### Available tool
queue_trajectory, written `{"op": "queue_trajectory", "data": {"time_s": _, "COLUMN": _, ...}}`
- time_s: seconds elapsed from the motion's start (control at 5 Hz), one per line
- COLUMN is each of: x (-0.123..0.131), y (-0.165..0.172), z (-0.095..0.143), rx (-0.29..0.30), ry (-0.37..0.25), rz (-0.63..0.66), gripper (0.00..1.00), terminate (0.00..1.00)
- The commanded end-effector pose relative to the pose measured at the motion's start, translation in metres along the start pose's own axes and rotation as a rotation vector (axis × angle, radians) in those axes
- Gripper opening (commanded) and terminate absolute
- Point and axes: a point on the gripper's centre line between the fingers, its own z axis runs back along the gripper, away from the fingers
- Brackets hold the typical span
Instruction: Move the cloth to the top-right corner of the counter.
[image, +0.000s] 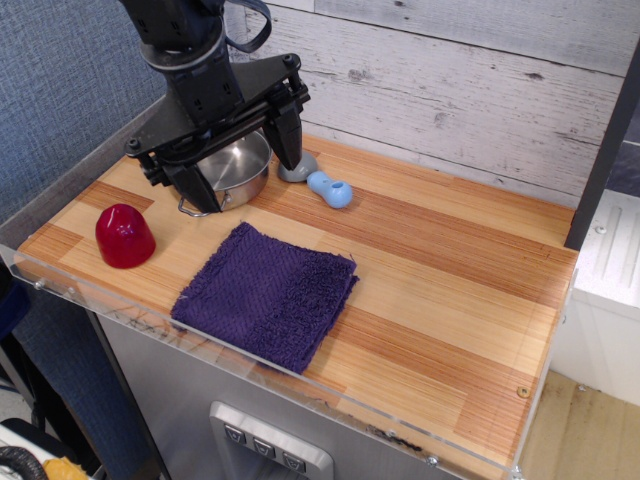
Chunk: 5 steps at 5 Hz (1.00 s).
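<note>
The dark purple folded cloth lies flat near the front edge of the wooden counter, left of its middle. My gripper hangs above the back left of the counter, over a steel pot, behind and left of the cloth. Its two black fingers are spread wide and hold nothing. The gripper does not touch the cloth.
A red dome-shaped object stands at the front left. A light blue and grey utensil lies just right of the pot. A wood-plank wall runs along the back. A clear acrylic edge lines the front.
</note>
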Motion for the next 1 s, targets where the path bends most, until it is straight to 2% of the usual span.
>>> {"op": "queue_trajectory", "data": {"time_s": 0.0, "x": 0.0, "y": 0.0, "z": 0.0, "rx": 0.0, "ry": 0.0, "rz": 0.0, "gripper": 1.0, "terminate": 0.0}}
{"op": "queue_trajectory", "data": {"time_s": 0.2, "x": 0.014, "y": 0.025, "z": -0.007, "rx": 0.029, "ry": -0.021, "rz": 0.047, "gripper": 1.0, "terminate": 0.0}}
{"op": "queue_trajectory", "data": {"time_s": 0.4, "x": 0.023, "y": 0.051, "z": -0.016, "rx": 0.062, "ry": -0.016, "rz": 0.092, "gripper": 1.0, "terminate": 0.0}}
{"op": "queue_trajectory", "data": {"time_s": 0.6, "x": 0.017, "y": 0.06, "z": -0.035, "rx": 0.098, "ry": 0.007, "rz": 0.104, "gripper": 1.0, "terminate": 0.0}}
{"op": "queue_trajectory", "data": {"time_s": 0.8, "x": 0.002, "y": 0.052, "z": -0.054, "rx": 0.126, "ry": 0.026, "rz": 0.068, "gripper": 1.0, "terminate": 0.0}}
